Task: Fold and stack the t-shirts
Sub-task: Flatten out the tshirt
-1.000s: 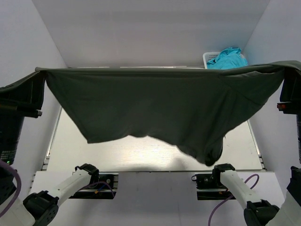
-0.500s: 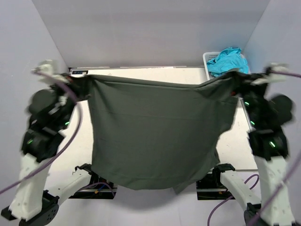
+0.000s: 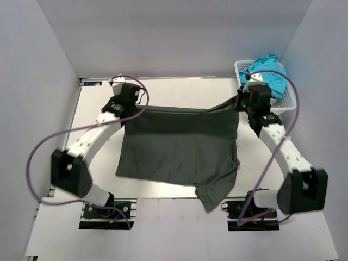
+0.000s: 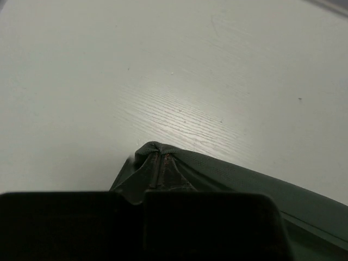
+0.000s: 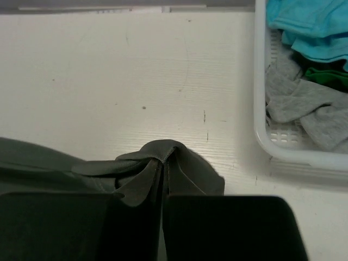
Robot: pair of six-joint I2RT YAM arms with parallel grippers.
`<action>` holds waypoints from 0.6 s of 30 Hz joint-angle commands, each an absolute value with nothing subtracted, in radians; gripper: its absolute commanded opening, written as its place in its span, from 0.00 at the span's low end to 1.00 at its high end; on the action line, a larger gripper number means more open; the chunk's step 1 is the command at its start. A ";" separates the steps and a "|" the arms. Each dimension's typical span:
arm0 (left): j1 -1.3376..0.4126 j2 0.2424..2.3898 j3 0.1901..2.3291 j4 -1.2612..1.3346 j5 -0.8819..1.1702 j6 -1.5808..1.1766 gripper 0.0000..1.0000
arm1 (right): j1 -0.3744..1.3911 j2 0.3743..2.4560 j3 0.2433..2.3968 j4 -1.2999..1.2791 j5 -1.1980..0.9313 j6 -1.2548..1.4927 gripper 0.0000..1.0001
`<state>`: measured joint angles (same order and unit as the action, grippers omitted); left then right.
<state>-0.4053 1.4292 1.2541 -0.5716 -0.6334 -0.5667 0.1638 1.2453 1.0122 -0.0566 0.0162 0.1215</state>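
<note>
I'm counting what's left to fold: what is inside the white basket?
The basket holds a turquoise tee, a pale grey tee beside it, and a sliver of green cloth between. Anything underneath them is covered.

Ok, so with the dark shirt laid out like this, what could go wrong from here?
One near corner of the dark grey t-shirt hangs over the table's near edge; it might pull cloth off or snag by the right arm's base.
The right gripper, shut on a far corner, sits close to the white basket and could knock it.
The shirt's right side lies bunched, so folds may come out crooked.
</note>
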 commanded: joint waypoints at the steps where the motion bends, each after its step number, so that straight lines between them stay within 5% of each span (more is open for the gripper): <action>1: -0.350 1.563 1.340 -0.470 -0.666 -0.588 0.00 | 0.160 1.391 1.103 0.081 0.011 0.081 0.00; 10: -0.213 2.134 1.861 -0.434 -0.536 -0.473 0.00 | 0.163 1.955 1.566 0.022 0.118 0.028 0.00; 18: -0.190 2.250 1.982 -0.405 -0.393 -0.403 0.00 | 0.167 2.043 1.671 0.002 0.130 0.003 0.00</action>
<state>-0.1864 2.3039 1.9591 -0.4328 -0.4538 -0.4404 0.1658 2.0792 1.6291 -0.0135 0.1001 0.0299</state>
